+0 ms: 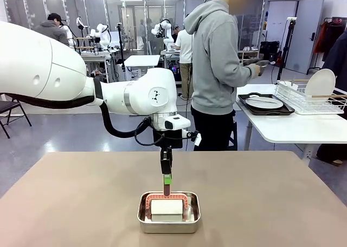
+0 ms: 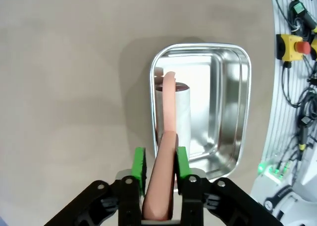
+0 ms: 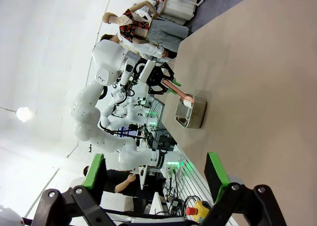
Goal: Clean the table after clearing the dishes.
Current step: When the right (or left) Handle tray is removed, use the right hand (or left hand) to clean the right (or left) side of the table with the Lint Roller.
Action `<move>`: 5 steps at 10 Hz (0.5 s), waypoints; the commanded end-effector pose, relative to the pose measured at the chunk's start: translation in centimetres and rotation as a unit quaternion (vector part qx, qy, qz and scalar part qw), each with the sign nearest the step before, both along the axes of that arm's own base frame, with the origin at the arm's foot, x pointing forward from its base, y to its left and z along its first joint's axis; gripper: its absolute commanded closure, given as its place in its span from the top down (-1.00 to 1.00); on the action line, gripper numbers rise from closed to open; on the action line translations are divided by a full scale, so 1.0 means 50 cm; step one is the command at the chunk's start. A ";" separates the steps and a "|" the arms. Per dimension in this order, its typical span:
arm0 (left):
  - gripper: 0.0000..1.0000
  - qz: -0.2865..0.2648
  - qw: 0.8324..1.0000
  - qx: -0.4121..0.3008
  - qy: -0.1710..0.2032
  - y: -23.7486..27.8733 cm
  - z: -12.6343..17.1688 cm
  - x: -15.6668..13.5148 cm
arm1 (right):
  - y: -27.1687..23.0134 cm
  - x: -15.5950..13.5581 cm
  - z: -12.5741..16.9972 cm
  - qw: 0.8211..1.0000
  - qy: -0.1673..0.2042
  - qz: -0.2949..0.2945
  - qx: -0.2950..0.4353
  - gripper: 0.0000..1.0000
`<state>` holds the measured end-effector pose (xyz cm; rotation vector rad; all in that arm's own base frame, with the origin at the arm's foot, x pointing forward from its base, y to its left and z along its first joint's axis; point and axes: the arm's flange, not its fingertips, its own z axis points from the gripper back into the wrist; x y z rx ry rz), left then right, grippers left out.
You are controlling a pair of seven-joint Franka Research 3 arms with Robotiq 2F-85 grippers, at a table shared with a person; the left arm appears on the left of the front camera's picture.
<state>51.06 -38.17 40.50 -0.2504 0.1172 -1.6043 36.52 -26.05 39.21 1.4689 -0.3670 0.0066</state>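
Clenched on a pink stick above a white block [image 1: 166, 208], the left claw [image 1: 167, 186] points straight down over a small steel pan [image 1: 168, 228], its green pads [image 2: 139, 161] pressed against both sides of the stick. The block sits inside the pan, which stands on the light-brown desk [image 1: 271, 203] near the robot's edge, about midway across. The right claw [image 3: 156, 169] hangs released off to the side, its 2 fingers wide apart with nothing between them, looking along the desk toward the pan. Beyond the desk, a person in a grey hoodie [image 1: 217, 57] stands turned to a white side table [image 1: 287, 128], where 1 white plate [image 1: 264, 102] lies on a dark tray [image 1: 282, 110] and another plate [image 1: 320, 83] stands upright in a white rack [image 1: 295, 98].
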 end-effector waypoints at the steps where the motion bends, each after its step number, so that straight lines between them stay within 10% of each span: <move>1: -0.70 0.005 1.000 -0.009 0.011 0.004 0.008 0.002 | 0.001 -0.005 0.005 1.000 -0.008 0.002 0.001 1.00; 5: -1.00 0.017 1.000 0.003 0.012 0.002 0.040 -0.006 | 0.001 -0.005 0.005 1.000 -0.008 0.002 0.001 1.00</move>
